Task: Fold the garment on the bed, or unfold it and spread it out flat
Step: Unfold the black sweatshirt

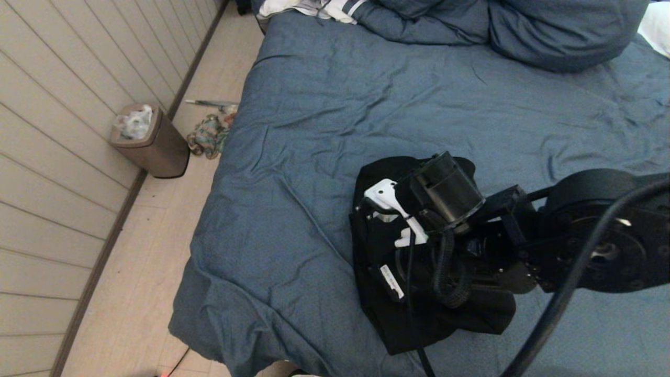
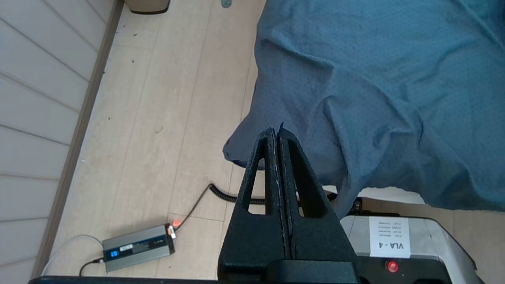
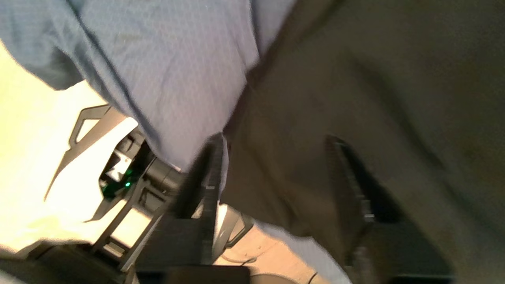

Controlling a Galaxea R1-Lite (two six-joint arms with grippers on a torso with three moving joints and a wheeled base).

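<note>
The garment [image 1: 398,324] is a black bundle, bunched near the front edge of the slate-blue bed [image 1: 366,104]. My right arm reaches over it from the right and hides much of it. In the right wrist view my right gripper [image 3: 276,138] is open, its two fingers spread wide right over the dark fabric of the garment [image 3: 355,79], beside the bed's duvet [image 3: 177,59]. My left gripper [image 2: 277,130] is shut on nothing and hangs over the floor by the bed's near left corner [image 2: 375,79].
Blue pillows [image 1: 565,31] and a white striped cloth [image 1: 314,8] lie at the head of the bed. On the floor to the left are a brown bin [image 1: 149,139] and a multicoloured rag [image 1: 209,136]. A grey power box [image 2: 138,246] and a coiled cable lie beside my base [image 2: 414,244].
</note>
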